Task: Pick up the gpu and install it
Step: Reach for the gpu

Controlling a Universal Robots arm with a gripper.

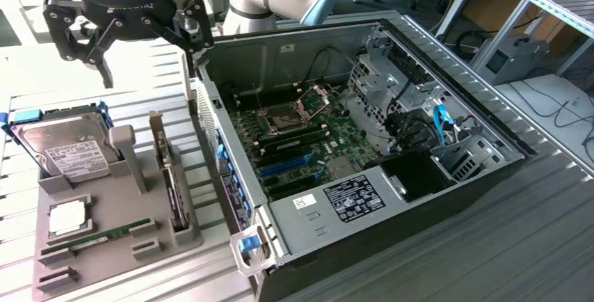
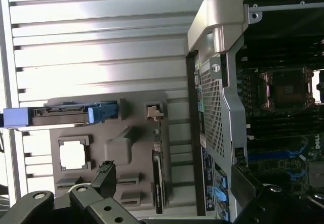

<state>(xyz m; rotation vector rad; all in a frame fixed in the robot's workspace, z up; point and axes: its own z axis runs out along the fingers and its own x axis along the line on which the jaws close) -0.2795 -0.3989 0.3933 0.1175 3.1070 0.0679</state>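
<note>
Above the tray (image 1: 121,250), at the exterior view's left, the gripper (image 1: 149,55) hangs with its jaws spread wide, gripping and touching nothing. The gpu (image 1: 172,184) stands on edge in a slot along the tray's side nearest the case (image 1: 436,177), below the gripper and well apart from it.

From the exterior view, the open case shows its whole inside: the board (image 1: 307,142) with its bare socket (image 1: 283,114), blue slots, cables and drive cages. On the tray, a drive (image 1: 69,152) leans upright in a blue carrier, with a chip (image 1: 67,217) lying flat and a RAM stick (image 1: 97,236) standing on edge beside the gpu.

From the wrist view, looking straight down, the gpu (image 2: 158,183) is a thin dark strip, edge-on, with a pale bracket end. It falls between the two fingers (image 2: 104,176), nearer the one over the tray; the other hangs over the case wall (image 2: 217,87). The drive is edge-on here too.

Only a narrow strip of slatted table (image 2: 101,47) parts the tray's edge from the case wall, so the gpu sits near that wall. On the tray side, an upright post stands just beside the card. Air over the card is open.
</note>
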